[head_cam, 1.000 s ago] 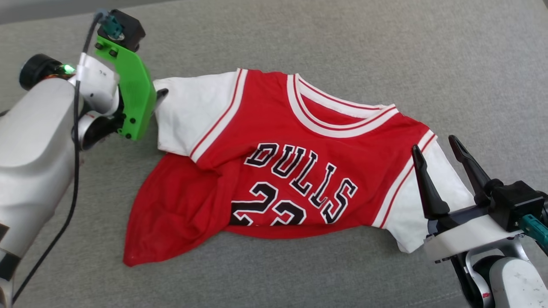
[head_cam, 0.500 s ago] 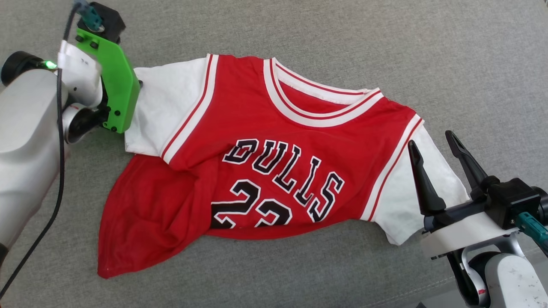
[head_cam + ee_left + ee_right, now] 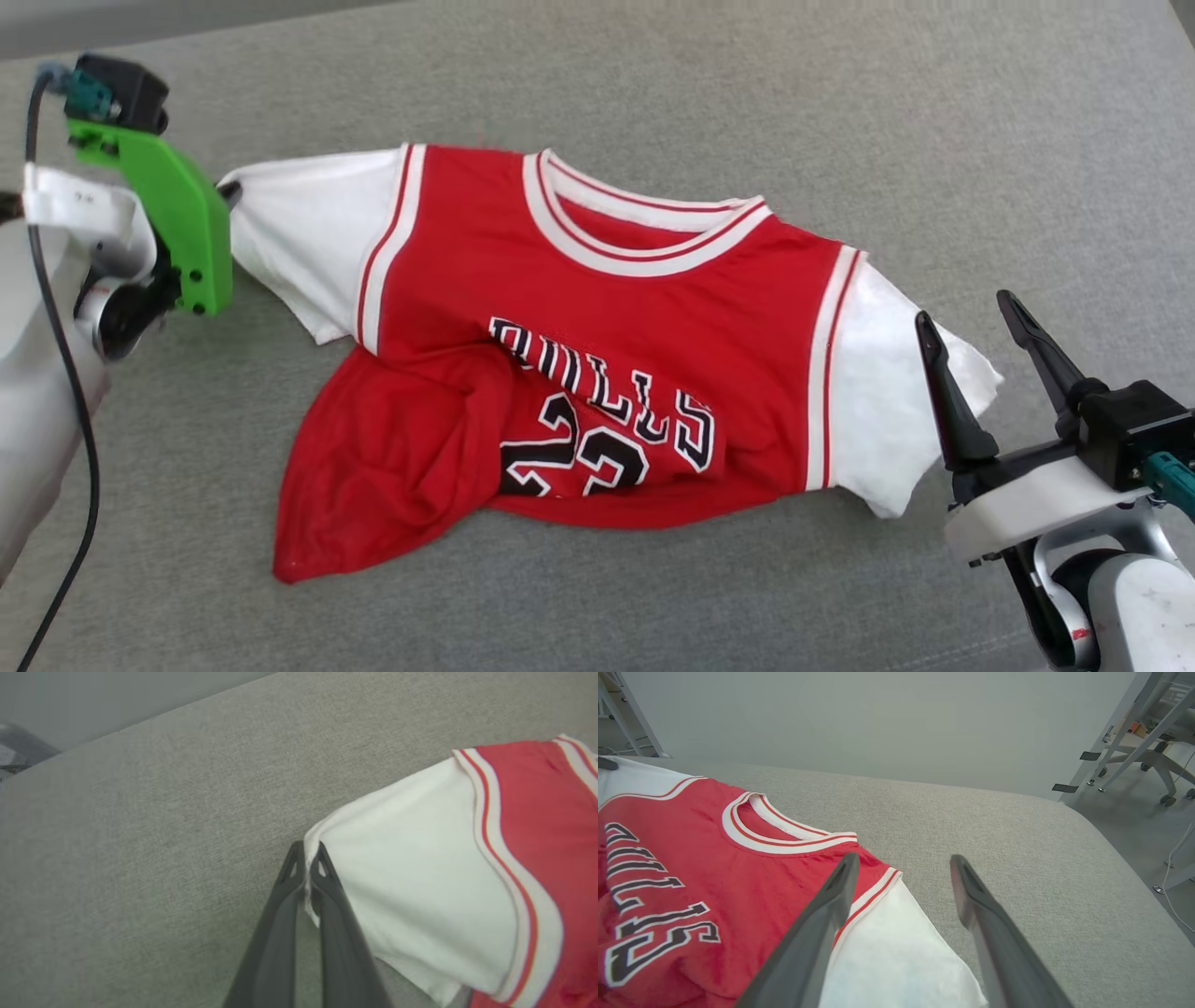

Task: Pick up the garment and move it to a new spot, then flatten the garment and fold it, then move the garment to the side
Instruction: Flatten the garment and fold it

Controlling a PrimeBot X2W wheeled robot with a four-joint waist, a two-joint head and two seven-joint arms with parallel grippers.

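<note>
The garment (image 3: 607, 317), a red jersey with white sleeves and black lettering, lies crumpled on the grey cushion; its lower left hem is bunched over part of the lettering. My left gripper (image 3: 228, 192) is shut on the outer edge of the left white sleeve (image 3: 299, 233). In the left wrist view the left gripper (image 3: 308, 851) pinches the white hem of the garment (image 3: 420, 882) between its closed fingers. My right gripper (image 3: 966, 313) stands open over the right sleeve (image 3: 887, 411), touching nothing. The right wrist view shows the right gripper (image 3: 904, 858) with fingers spread above the garment (image 3: 714, 858).
The grey cushion (image 3: 840, 121) extends all around the jersey. Its rounded right edge (image 3: 1101, 849) drops to a floor where metal frame legs (image 3: 1106, 732) and a wheeled chair base (image 3: 1157, 765) stand. A black cable (image 3: 70, 411) hangs along my left arm.
My left gripper has closed on the sleeve's edge. The sleeve is drawn out to the left and the lower front has bunched over the lettering. The head camera has shifted; the right gripper stays open.
</note>
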